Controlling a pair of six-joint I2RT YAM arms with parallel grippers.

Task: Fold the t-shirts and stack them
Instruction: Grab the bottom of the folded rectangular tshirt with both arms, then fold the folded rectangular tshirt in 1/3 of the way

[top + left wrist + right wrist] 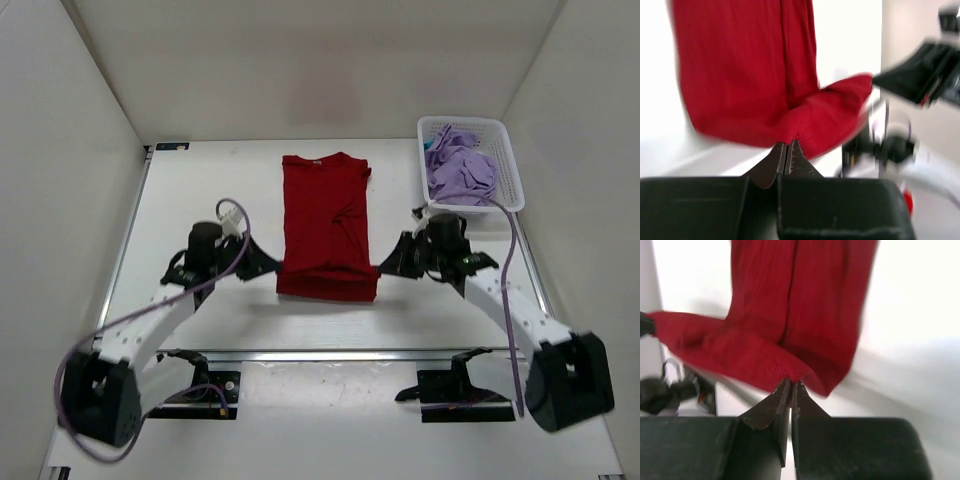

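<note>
A deep red t-shirt (327, 222) lies lengthwise in the middle of the table, sides folded in, collar at the far end. Its near hem is lifted off the table and sags between the two grippers. My left gripper (277, 268) is shut on the hem's left corner (795, 134); its tips (787, 145) pinch the cloth. My right gripper (381, 268) is shut on the hem's right corner (790, 371), with the tips (791, 384) pressed together on red fabric. A lavender t-shirt (460, 170) lies crumpled in the basket. A bit of teal cloth (431, 144) peeks out beside it.
The white mesh basket (510, 160) stands at the far right of the table. White walls close in the back and both sides. A metal rail (320, 355) runs along the near edge in front of the arm bases.
</note>
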